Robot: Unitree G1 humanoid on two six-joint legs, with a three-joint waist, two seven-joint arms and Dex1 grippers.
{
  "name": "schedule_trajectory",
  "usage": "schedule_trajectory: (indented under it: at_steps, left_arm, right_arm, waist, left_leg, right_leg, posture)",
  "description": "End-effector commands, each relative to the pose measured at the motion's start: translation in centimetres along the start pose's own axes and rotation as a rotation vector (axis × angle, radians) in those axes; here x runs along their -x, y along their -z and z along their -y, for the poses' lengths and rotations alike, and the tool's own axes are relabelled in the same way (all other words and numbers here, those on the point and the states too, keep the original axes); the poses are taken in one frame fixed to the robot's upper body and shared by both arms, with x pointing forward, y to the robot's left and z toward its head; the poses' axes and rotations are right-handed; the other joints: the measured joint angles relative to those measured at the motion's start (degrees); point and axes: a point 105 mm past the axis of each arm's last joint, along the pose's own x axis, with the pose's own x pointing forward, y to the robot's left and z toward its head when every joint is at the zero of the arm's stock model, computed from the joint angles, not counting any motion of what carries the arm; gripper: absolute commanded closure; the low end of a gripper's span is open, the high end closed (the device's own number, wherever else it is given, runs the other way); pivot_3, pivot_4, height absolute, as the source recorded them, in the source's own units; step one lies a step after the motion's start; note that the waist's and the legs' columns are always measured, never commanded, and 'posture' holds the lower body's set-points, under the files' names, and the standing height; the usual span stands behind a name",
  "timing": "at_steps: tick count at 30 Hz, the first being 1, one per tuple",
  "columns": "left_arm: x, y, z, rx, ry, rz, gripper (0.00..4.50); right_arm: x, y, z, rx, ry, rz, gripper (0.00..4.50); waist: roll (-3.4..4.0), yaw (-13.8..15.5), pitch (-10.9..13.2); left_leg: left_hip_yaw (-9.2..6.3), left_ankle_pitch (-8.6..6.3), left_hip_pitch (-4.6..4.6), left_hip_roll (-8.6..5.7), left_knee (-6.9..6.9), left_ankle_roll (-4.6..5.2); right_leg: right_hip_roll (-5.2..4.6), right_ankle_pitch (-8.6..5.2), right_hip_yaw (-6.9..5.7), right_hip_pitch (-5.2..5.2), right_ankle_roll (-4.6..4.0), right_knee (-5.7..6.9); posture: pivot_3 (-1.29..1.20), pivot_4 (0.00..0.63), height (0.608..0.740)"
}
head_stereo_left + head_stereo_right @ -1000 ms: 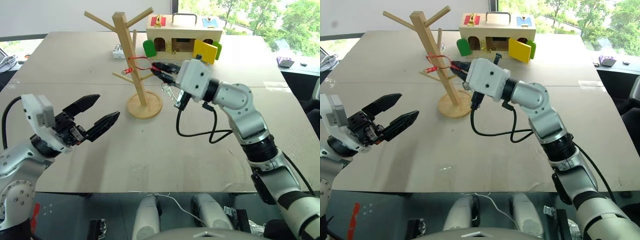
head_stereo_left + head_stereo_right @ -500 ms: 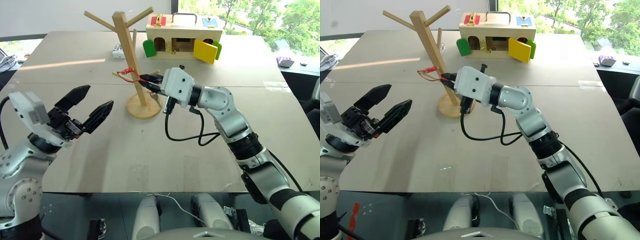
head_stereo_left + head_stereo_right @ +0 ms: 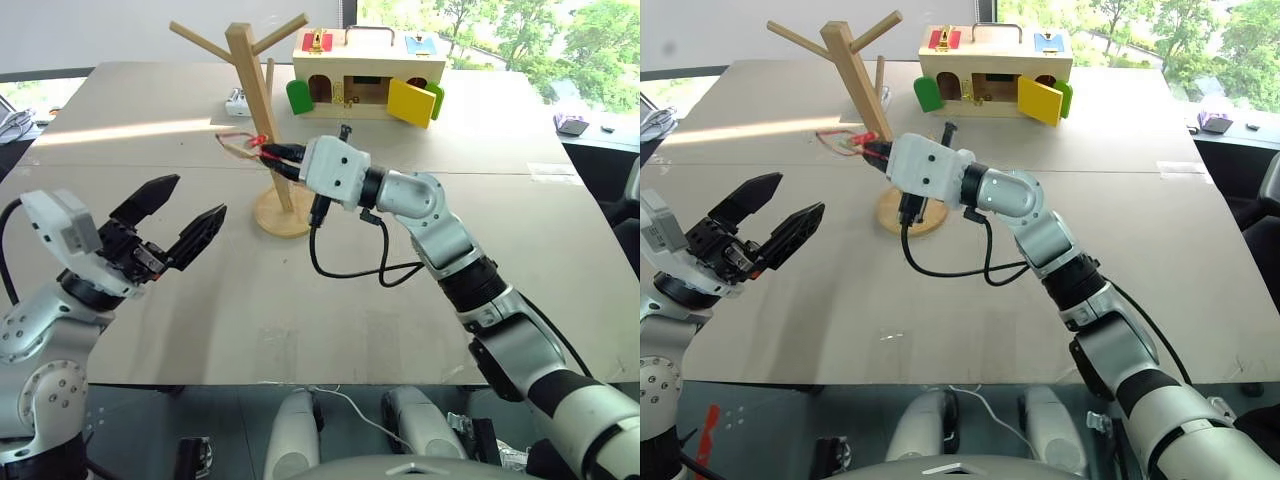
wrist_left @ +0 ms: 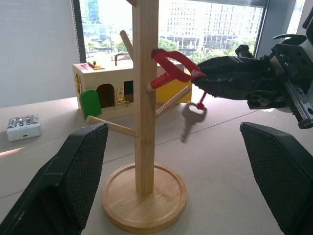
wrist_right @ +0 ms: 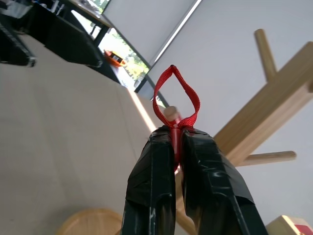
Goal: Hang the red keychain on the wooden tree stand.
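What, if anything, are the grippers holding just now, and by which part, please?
The right gripper pinches the red keychain at the base of its loop; the key dangles below. The left gripper is open and empty.

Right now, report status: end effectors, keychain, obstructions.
Right end effector shut on red keychain, loop at the wooden tree stand, a peg tip showing inside it. Left end effector open, empty. Nothing between loop and pegs.
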Motion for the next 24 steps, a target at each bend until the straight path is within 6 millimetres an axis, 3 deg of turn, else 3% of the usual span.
schedule_trajectory:
  at_steps: [1, 17, 19, 20, 24]
  left_arm:
    - [-0.1, -0.6, 0.2, -0.031, 0.011, 0.025, 0.00]
    - [0.0, -0.5, 0.1, -0.029, 0.011, 0.023, 0.00]
    - [0.0, -0.4, 0.1, -0.026, 0.008, 0.022, 0.00]
    - [0.0, -0.4, 0.1, -0.026, 0.007, 0.022, 0.00]
    - [-0.2, -0.1, 0.3, -0.018, 0.005, 0.024, 0.00]
  right_arm:
    - [-0.3, -0.8, 1.7, 0.037, 0.076, 0.028, 4.41]
    - [-0.2, 0.2, 0.9, 0.000, 0.044, -0.001, 4.41]
    - [-0.1, 0.2, 1.1, -0.015, 0.055, 0.002, 3.61]
    - [-0.1, 0.2, 1.2, -0.018, 0.058, 0.004, 3.43]
    - [0.5, -0.1, 1.8, -0.034, 0.103, 0.032, 1.70]
  waist:
    - [0.00, 0.0, 0.0]
    - [0.00, 0.0, 0.0]
    - [0.00, 0.0, 0.0]
    - [0.00, 0.0, 0.0]
    - [0.00, 0.0, 0.0]
  left_leg:
    - [0.00, 0.00, 0.00, 0.00, 0.00, 0.00]
    - [0.00, 0.00, 0.00, 0.00, 0.00, 0.00]
    - [0.00, 0.00, 0.00, 0.00, 0.00, 0.00]
    - [0.00, 0.00, -0.01, 0.00, 0.00, 0.00]
    - [0.00, 0.00, 0.00, 0.00, 0.00, 0.00]
  right_leg:
    - [0.00, 0.00, 0.00, 0.00, 0.00, 0.00]
    - [0.00, 0.00, 0.00, 0.00, 0.00, 0.01]
    - [0.00, 0.00, 0.00, 0.00, 0.00, 0.01]
    - [0.00, 0.00, 0.00, 0.00, 0.00, 0.01]
    - [0.00, 0.00, 0.00, 0.00, 0.00, 0.01]
  posture:
    - [0.00, 0.150, 0.735]
    - [0.00, 0.150, 0.735]
    - [0.00, 0.150, 0.735]
    - [0.00, 0.150, 0.735]
    - [0.00, 0.150, 0.735]
